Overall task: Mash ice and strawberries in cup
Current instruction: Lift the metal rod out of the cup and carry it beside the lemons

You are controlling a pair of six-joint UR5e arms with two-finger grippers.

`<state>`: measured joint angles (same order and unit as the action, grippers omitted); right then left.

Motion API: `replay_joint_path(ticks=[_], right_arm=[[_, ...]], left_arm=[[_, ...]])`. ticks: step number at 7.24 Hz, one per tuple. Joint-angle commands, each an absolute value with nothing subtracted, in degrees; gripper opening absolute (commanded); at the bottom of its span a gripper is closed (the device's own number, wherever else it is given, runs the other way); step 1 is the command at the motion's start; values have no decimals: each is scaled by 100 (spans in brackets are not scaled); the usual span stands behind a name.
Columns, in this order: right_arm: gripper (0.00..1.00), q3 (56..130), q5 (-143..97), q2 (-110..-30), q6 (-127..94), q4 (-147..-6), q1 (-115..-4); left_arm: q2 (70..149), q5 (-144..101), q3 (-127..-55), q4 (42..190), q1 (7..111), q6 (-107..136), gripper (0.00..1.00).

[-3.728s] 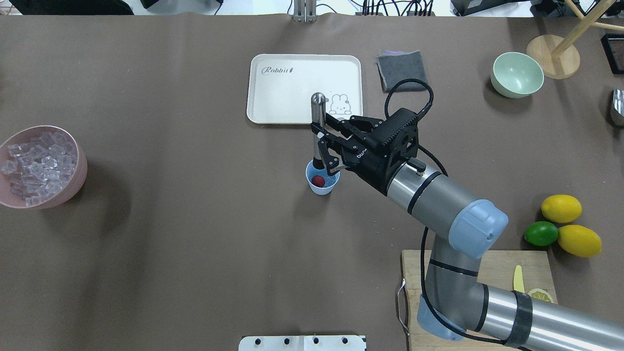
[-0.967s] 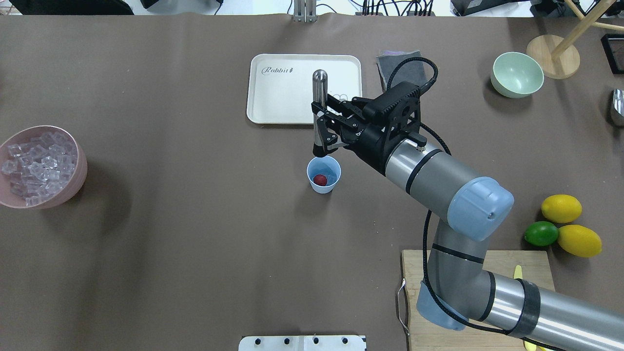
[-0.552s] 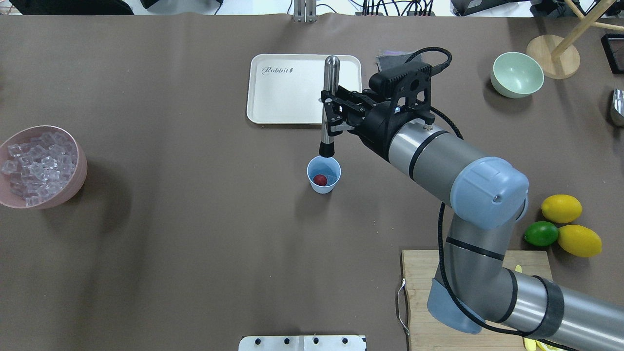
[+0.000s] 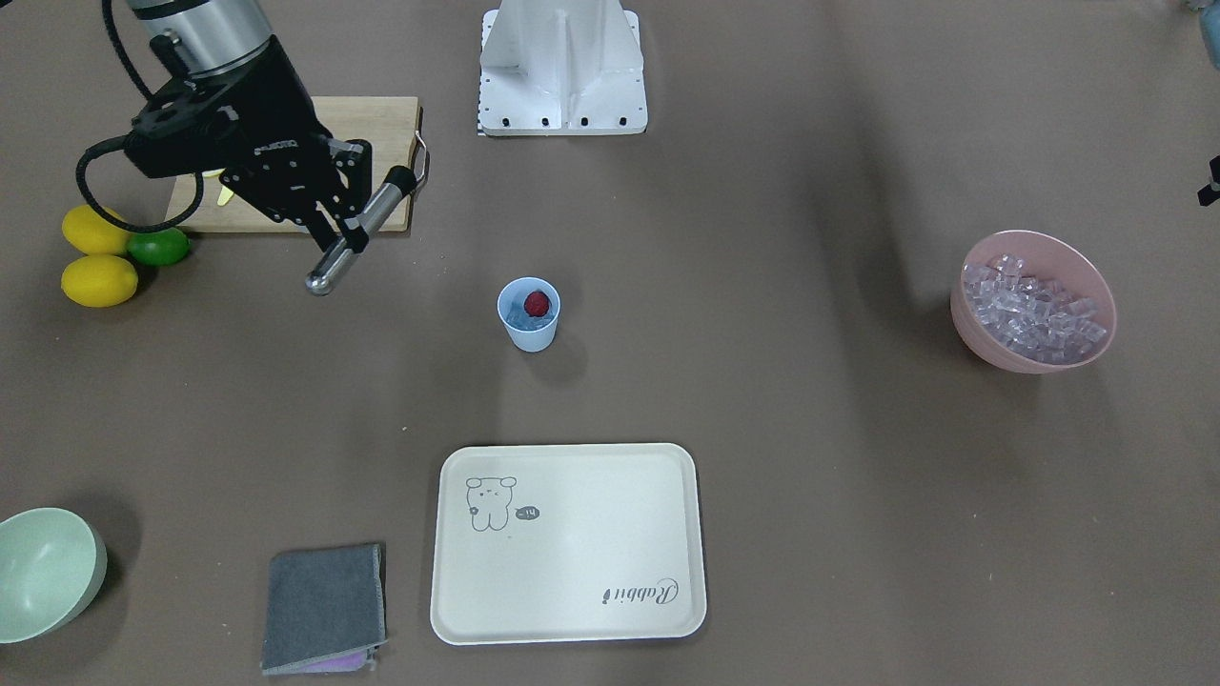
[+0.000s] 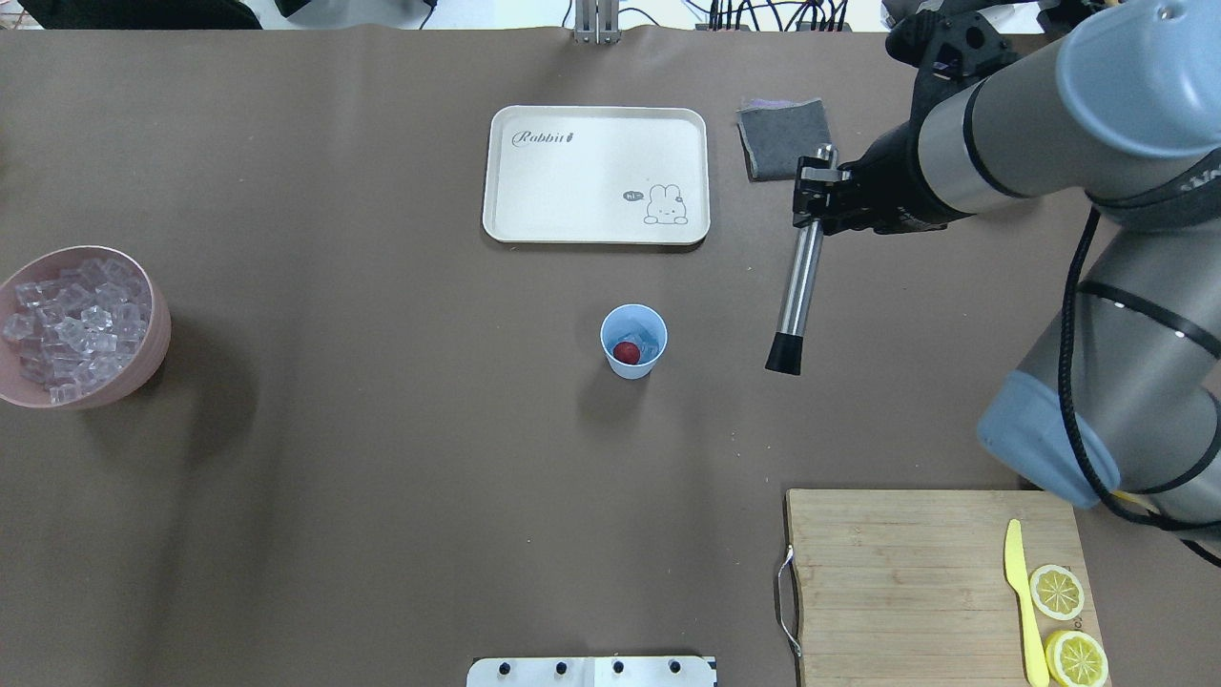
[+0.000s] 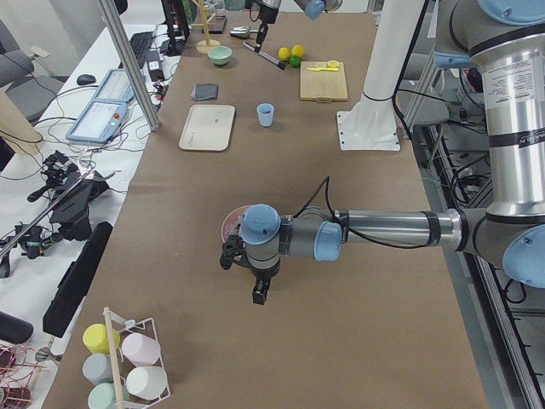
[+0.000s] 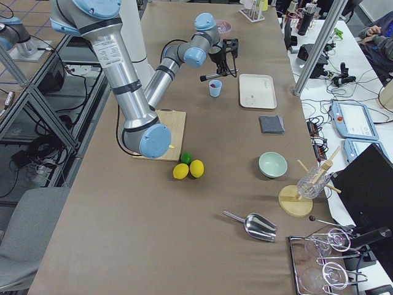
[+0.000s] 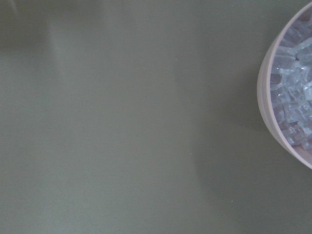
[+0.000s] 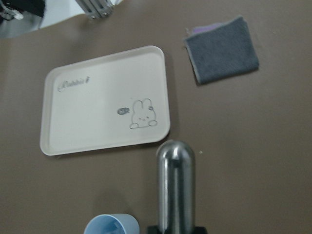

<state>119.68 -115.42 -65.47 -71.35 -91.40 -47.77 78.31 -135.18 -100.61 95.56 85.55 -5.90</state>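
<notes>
The light-blue cup (image 5: 633, 364) stands mid-table with a red strawberry (image 5: 626, 352) and some ice (image 5: 651, 340) inside; the same cup (image 4: 528, 333) and strawberry (image 4: 538, 303) appear in the front-facing view. My right gripper (image 5: 813, 196) is shut on a steel muddler (image 5: 797, 281) with a black tip, held tilted in the air to the right of the cup, clear of it. The muddler's round end (image 9: 175, 180) shows low in the right wrist view, above the cup's rim (image 9: 109, 223). My left gripper (image 6: 258, 288) hovers by the pink bowl; I cannot tell whether it is open or shut.
A pink bowl (image 5: 157, 329) full of ice cubes sits at far left. A cream tray (image 5: 572, 181) and grey cloth (image 5: 784, 138) lie beyond the cup. A cutting board (image 5: 906, 572) with knife and lemon slices is near right. Lemons (image 4: 95, 257), a lime (image 4: 157, 246) and a green bowl (image 4: 48, 572) stand on the right side.
My right arm lifted the muddler out of the cup, then swung it up and to the right, tilting it. The cup and strawberry stayed in place.
</notes>
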Motion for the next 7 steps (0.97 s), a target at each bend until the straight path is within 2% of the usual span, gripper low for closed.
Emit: replay_joint_path(ticks=[1, 4, 7], right_arm=[[0, 11359, -12408, -6949, -6160, -9589, -5071], [0, 10243, -12603, -7119, -4758, -9580, -5089], [0, 9862, -12533, -7111, -4623, -9527, -4659]], left_arm=[[7831, -13518, -10028, 9642, 8552, -598, 99], [7805, -13509, -10037, 9765, 8561, -598, 99], [7717, -13500, -10002, 10116, 8561, -580, 99]])
